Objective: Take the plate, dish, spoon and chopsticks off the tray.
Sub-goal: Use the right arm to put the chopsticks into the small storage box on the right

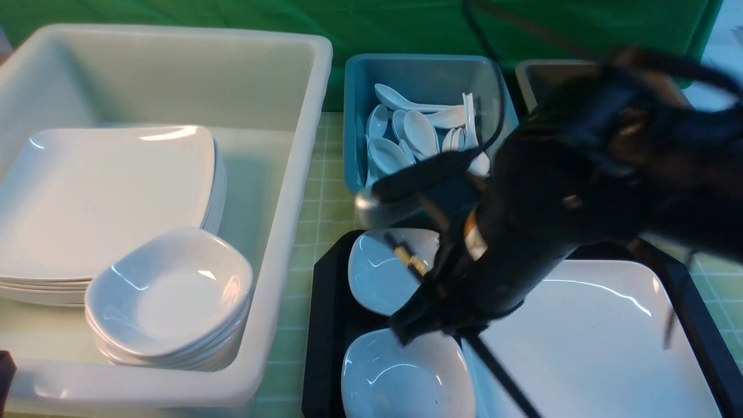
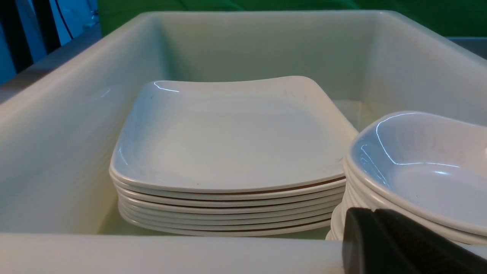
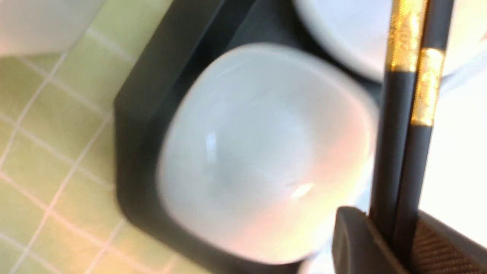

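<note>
Right claw | pinching chopsticks | thin, black, gold-banded, paired

A green cloth backdrop closes off the far side. The surface is covered by a pale green mat ruled in a whitish grid (small squares, evenly spaced). Past the cloth's right edge shows a bright bluish-white patch.

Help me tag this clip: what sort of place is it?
Probably a mock canteen dish-return station: white tub of stacked plates, teal tub of spoons, tray on a green grid mat.
</note>
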### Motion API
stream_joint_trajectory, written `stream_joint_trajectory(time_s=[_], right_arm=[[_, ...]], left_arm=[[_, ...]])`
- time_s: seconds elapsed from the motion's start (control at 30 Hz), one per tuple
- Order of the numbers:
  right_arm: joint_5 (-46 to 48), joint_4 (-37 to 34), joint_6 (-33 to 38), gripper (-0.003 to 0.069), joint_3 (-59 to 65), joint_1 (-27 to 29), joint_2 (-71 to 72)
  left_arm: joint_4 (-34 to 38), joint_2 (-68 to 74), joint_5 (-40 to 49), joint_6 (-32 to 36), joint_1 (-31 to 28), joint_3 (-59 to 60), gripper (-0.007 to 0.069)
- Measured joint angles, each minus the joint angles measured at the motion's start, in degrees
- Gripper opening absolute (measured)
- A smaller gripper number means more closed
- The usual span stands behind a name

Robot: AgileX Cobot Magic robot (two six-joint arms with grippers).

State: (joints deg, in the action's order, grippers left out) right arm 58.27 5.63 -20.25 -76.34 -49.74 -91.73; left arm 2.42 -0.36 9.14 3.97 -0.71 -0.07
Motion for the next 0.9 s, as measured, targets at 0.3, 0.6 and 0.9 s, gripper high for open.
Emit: stream_joint_trajectory(time_s=[0.3,0.6,0.9], right_arm=[[-19.5,2.6,-2.9,0.0102,-0.2,21.1,5.3],[-48.8,2.7,-14.5,0.0102,-0.4,38.4,1.4],[-61.6,2.7,-19.1,0.0106,-0.5,47.1,-10.9]], left_arm=[[0.0,0.0,0.0,0.0,0.0,0.0,0.0001],[0.0,0.0,0.0,0.0,0.0,0.0,0.0001],[-0.1,0.0,0.0,0.1,0.0,0.0,0.0001]])
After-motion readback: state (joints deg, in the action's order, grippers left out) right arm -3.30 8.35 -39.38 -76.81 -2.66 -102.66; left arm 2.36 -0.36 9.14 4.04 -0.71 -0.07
